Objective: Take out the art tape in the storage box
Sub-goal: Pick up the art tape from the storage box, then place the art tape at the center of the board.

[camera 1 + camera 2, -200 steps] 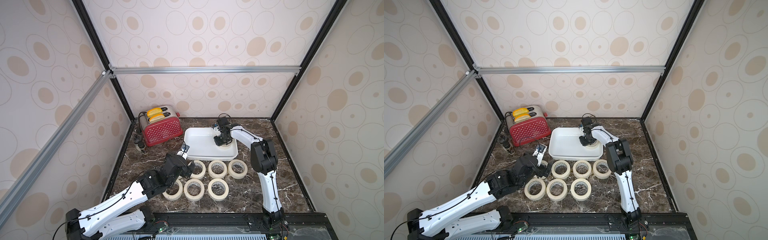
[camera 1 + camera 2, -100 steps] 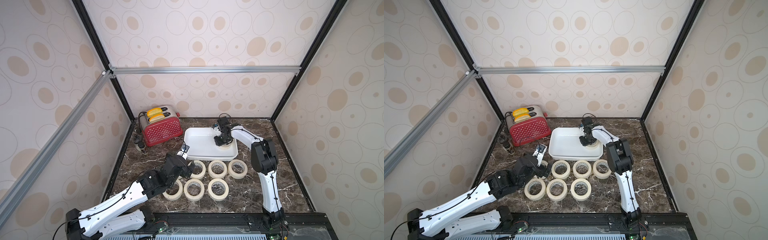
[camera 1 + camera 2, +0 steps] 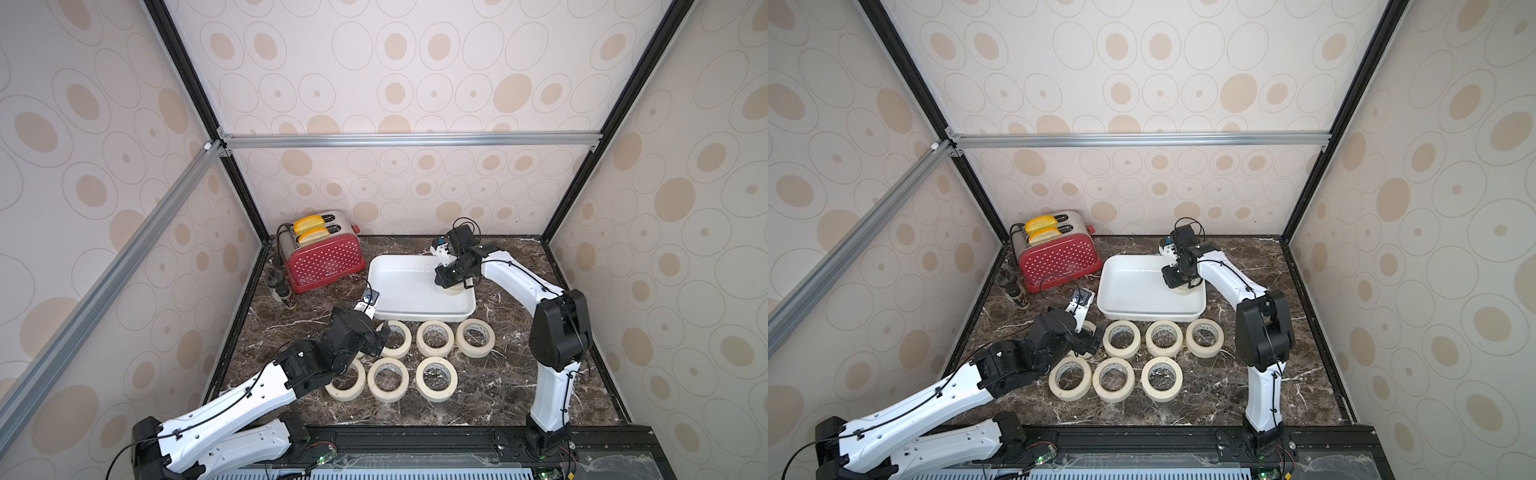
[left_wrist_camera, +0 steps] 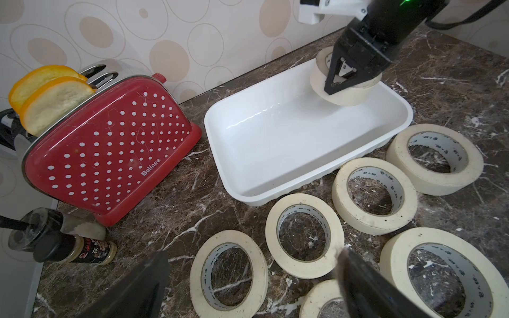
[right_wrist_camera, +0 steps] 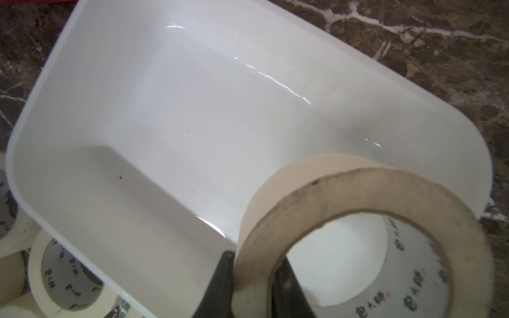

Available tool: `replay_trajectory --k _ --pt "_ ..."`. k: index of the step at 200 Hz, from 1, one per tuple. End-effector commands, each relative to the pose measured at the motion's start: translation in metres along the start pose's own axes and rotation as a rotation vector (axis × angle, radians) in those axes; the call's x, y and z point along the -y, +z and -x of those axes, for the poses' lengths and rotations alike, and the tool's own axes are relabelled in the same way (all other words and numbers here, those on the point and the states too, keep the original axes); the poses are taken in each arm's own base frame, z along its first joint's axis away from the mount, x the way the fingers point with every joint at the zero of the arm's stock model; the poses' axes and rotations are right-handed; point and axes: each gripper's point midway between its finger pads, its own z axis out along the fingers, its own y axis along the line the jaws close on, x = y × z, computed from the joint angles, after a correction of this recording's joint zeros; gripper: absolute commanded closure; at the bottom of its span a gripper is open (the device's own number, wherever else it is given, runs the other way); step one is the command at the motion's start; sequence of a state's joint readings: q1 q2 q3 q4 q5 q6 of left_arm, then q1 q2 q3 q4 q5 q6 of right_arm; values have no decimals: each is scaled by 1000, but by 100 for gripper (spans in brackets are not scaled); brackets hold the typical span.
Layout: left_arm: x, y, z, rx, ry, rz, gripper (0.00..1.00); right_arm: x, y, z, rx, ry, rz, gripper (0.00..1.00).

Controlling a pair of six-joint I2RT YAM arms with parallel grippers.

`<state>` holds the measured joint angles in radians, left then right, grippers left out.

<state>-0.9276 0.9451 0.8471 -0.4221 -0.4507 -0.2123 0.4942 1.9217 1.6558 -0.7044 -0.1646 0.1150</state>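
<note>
Masking-tape rolls: 7 already out, beside the storage box.
Last roll: tilted, not yet clear of the box.
Right gripper: clamped on its wall.
Left gripper: fingers spread, empty.

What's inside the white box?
One tape roll, its wall pinched by the right gripper, near a corner of the storage box. The rest of the floor shows bare. The patch under the roll is covered, so whether it touches the floor is unclear.
</note>
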Motion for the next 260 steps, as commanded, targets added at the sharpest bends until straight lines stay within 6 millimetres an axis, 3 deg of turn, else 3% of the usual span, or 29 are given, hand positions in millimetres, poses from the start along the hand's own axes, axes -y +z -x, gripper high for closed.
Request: replay_trajectory --k 1,42,84,174,217,260 --pt "1 0 7 16 -3 -6 1 -12 -23 -1 48 2 21 87" --pt "3 2 6 15 -5 -9 1 -27 -60 -18 106 11 27 88" --pt "4 3 7 18 -8 -14 1 -32 -92 -49 131 28 -1 88" --pt "6 3 7 24 -14 -29 1 -27 -143 -144 40 92 -100 89" --pt "8 7 8 18 -7 -28 1 -33 -159 -187 -5 172 -96 89" --pt "8 8 6 12 0 -23 1 -45 -155 -226 -79 257 -46 90"
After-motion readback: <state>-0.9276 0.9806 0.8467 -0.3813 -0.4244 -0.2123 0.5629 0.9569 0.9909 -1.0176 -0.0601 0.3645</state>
